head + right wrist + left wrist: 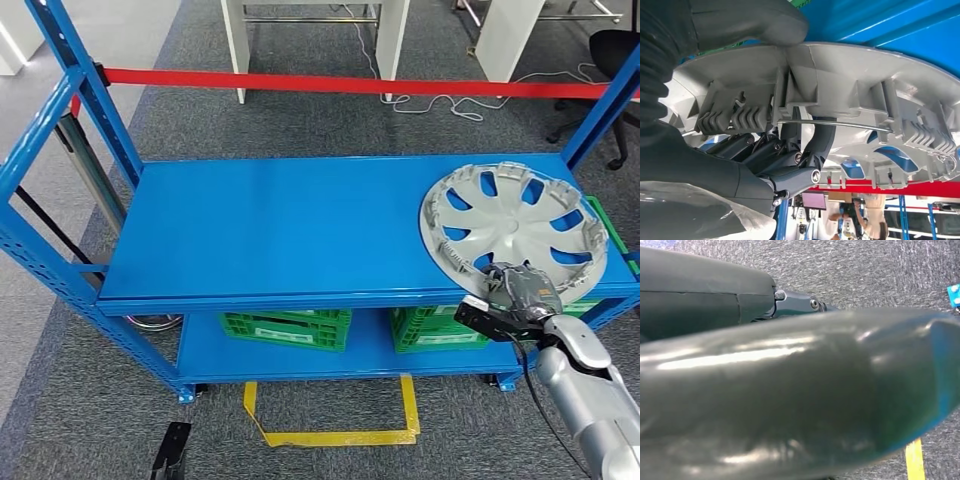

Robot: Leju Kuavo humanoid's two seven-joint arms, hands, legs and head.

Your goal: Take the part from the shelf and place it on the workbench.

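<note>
A silver hubcap point(513, 225) lies with its ribbed inner side up at the right end of the blue shelf's top deck point(264, 230), its near rim reaching the deck's front edge. My right hand point(521, 295) grips that near rim. In the right wrist view, the thick grey thumb point(753, 20) presses on the outside of the hubcap point(866, 95) and the dark fingers point(817, 145) hook over the rim inside. My left hand point(791, 390) hangs over the grey carpet, blurred, with its dark fingers point(715, 295) straight and nothing in them.
Two green crates point(287, 328) point(430, 328) stand on the shelf's lower deck. Blue uprights rise at the shelf's left point(83, 80) and right point(604, 100) ends. A red tape point(340, 83) runs behind it, before white table legs point(392, 40). Yellow floor marking point(332, 435) lies in front.
</note>
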